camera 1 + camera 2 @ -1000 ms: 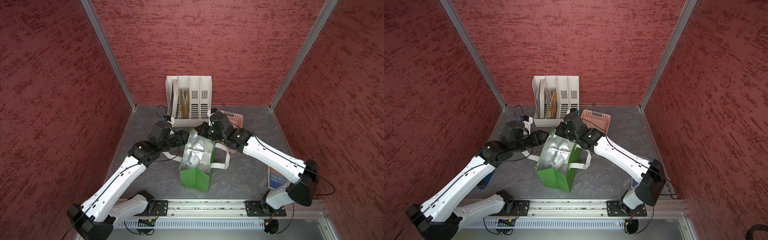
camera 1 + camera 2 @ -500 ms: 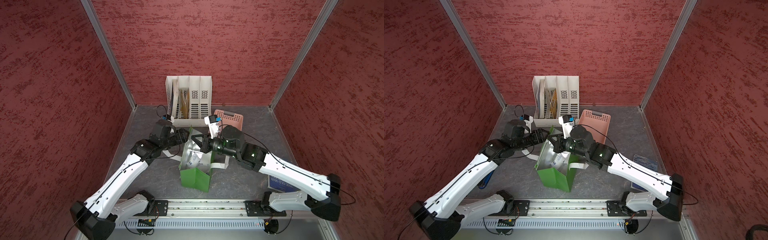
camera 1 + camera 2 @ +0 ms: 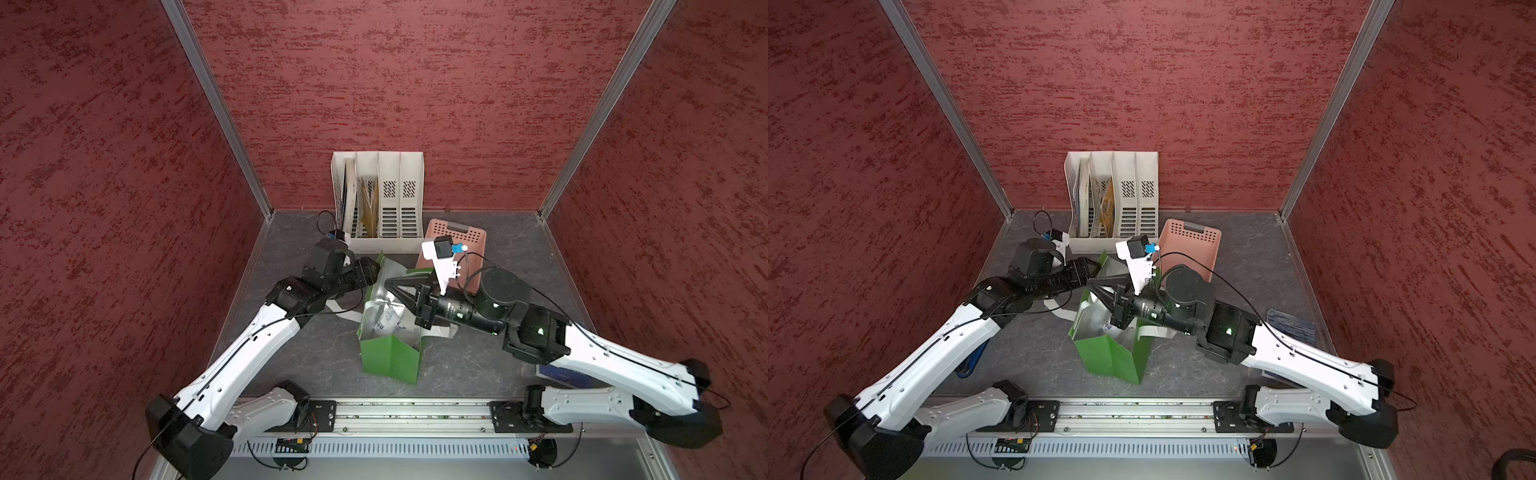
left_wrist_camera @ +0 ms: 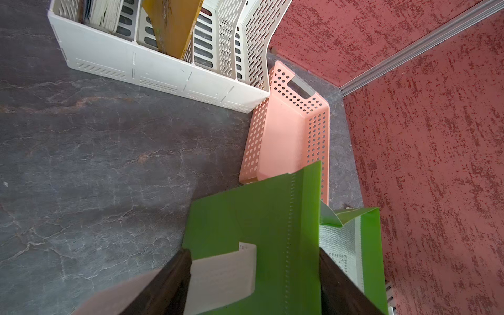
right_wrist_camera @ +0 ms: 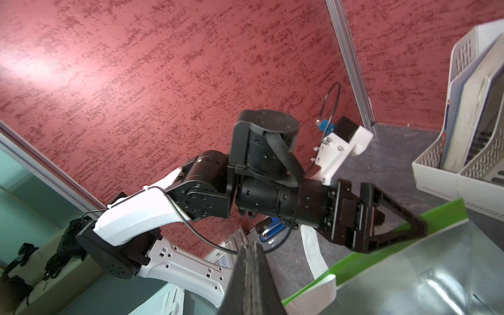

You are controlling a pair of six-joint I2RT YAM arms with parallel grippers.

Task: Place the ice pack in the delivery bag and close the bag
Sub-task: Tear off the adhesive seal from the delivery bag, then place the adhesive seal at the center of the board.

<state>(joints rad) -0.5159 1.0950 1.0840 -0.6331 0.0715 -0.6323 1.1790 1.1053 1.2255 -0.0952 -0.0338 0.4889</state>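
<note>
The green delivery bag [image 3: 388,359] stands open mid-table in both top views, silver lining showing [image 3: 1094,320]. The ice pack [image 3: 387,322], a white printed pouch, lies inside it on the foil [image 3: 1109,328]. My left gripper [image 3: 374,270] is at the bag's far left rim, open, and the green wall [image 4: 272,218] and a white strap [image 4: 223,270] lie between its fingers. In the right wrist view it [image 5: 392,226] straddles that rim. My right gripper [image 3: 388,283] hangs shut and empty over the bag's mouth, its fingertips [image 5: 249,246] pressed together.
A white file organiser [image 3: 378,203] with papers stands against the back wall. Right of it lies a pink perforated basket [image 3: 461,237], close behind the bag. A blue-printed flat item [image 3: 1291,324] lies under the right arm, a blue object [image 3: 971,361] beside the left arm.
My right arm has swung away from the bag's far rim by the basket and now lies across the mouth, drawn back to the right. The left gripper stays at the rim.
</note>
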